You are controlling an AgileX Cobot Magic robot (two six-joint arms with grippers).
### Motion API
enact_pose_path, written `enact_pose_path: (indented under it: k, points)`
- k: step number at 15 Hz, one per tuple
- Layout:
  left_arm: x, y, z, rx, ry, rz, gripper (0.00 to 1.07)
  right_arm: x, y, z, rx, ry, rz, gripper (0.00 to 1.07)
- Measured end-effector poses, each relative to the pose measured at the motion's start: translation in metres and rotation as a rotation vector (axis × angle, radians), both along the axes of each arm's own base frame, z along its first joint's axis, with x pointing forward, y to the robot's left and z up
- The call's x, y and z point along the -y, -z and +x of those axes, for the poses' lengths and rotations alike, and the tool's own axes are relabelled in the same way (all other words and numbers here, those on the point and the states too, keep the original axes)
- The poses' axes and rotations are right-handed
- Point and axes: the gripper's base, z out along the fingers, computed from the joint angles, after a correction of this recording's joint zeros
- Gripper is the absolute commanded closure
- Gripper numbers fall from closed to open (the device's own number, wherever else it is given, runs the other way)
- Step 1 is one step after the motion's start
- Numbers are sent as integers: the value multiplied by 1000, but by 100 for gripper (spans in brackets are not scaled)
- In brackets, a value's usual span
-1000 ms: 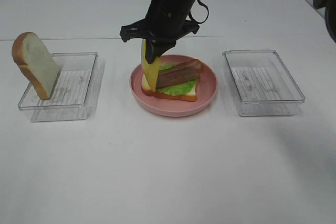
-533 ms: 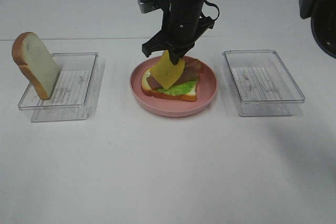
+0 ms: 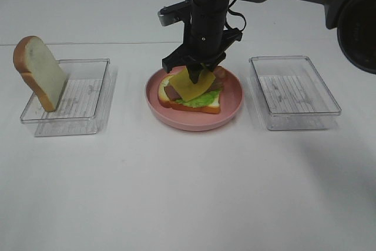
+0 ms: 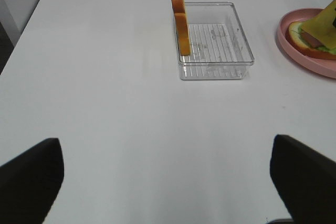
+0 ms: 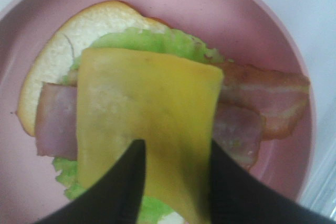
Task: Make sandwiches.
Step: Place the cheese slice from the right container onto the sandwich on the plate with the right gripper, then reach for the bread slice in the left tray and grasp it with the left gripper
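A pink plate (image 3: 194, 123) holds a white bread slice (image 3: 205, 107) with green lettuce (image 3: 197, 100) and reddish-brown bacon strips (image 3: 221, 74). My right gripper (image 3: 194, 72) is opening to let go of a yellow cheese slice (image 3: 189, 86), which lies tilted over the bacon. In the right wrist view the cheese (image 5: 142, 103) covers the bacon (image 5: 262, 98) and lettuce (image 5: 142, 40), no longer pinched by my gripper (image 5: 176, 182). A second bread slice (image 3: 40, 73) leans upright in the left tray (image 3: 82, 101). My left gripper (image 4: 165, 145) is open over bare table, out of the exterior view.
An empty clear tray (image 3: 294, 92) stands right of the plate. The left wrist view shows the bread slice (image 4: 178, 11), its tray (image 4: 215, 51) and the plate's edge (image 4: 294, 48). White table lies all around.
The right gripper moved right and down over the plate. The cheese went from hanging on edge beside the sandwich to lying across the bacon.
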Motion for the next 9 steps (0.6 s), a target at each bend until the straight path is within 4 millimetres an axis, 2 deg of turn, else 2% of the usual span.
enact_pose_path:
  k: [1, 2, 4, 9]
  points:
    - [0, 0, 0, 0, 0, 0, 6, 2, 0, 1, 10, -5, -29, 12]
    - [0, 0, 0, 0, 0, 0, 6, 5, -1, 2, 22, -13, -63, 9]
    - [0, 0, 0, 0, 0, 0, 6, 10, -9, 2, 11, -11, -121, 9]
    - [0, 0, 0, 0, 0, 0, 6, 9, -52, 8, 75, 11, -104, 9]
